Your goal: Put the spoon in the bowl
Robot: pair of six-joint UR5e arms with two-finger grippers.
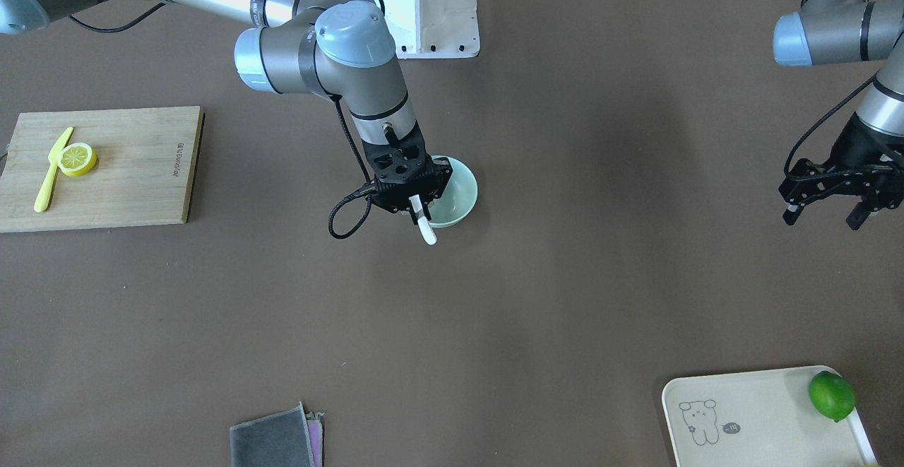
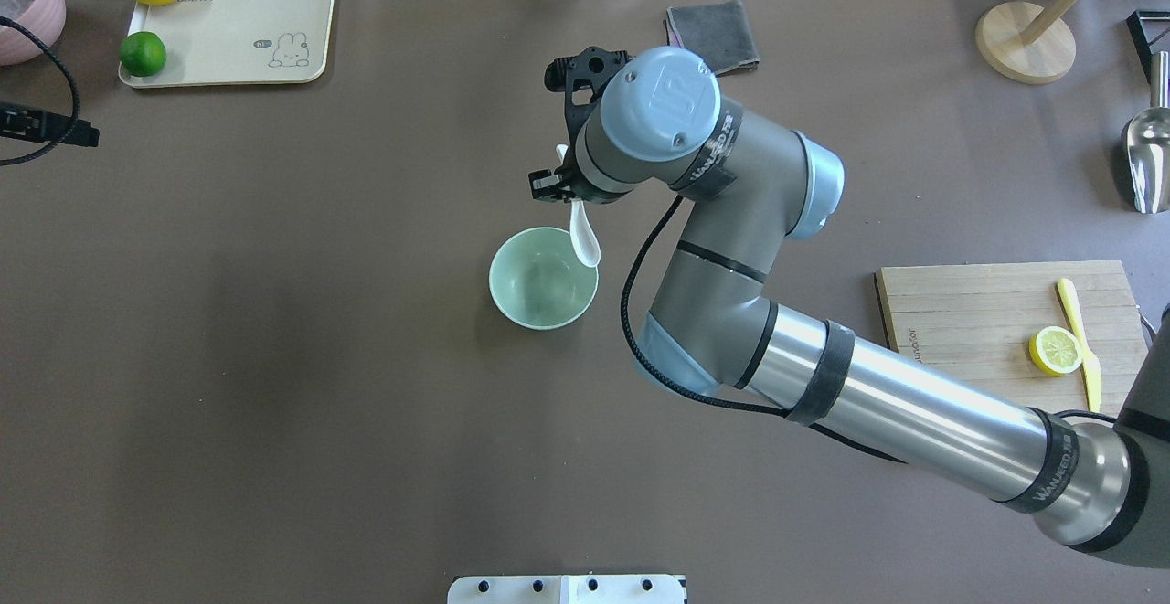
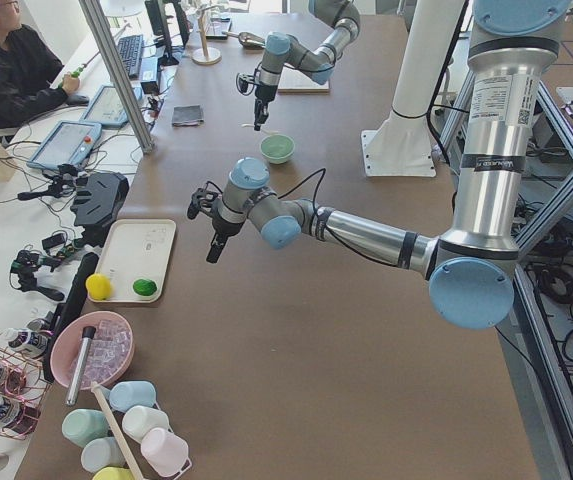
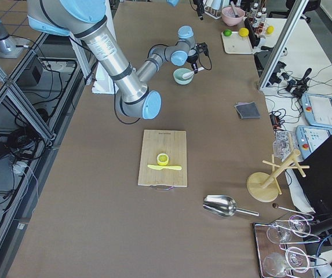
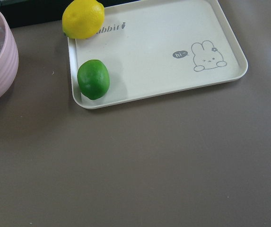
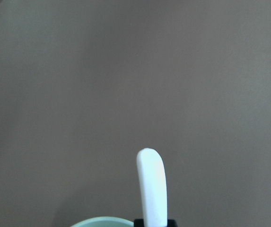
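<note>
Well, my right tool [image 1: 417, 205] is clamped on the spoon [image 2: 585, 243], its scoop only just over the rim of the bowl [image 2: 526, 289] — if I let go here, it may tip out onto the table [image 2: 274, 330].

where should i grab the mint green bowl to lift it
Pinch the rim of the small round pale mint-green bowl from above, one finger inside, one outside; it stands upright and open. Choose the edge away from the white soup spoon.
</note>
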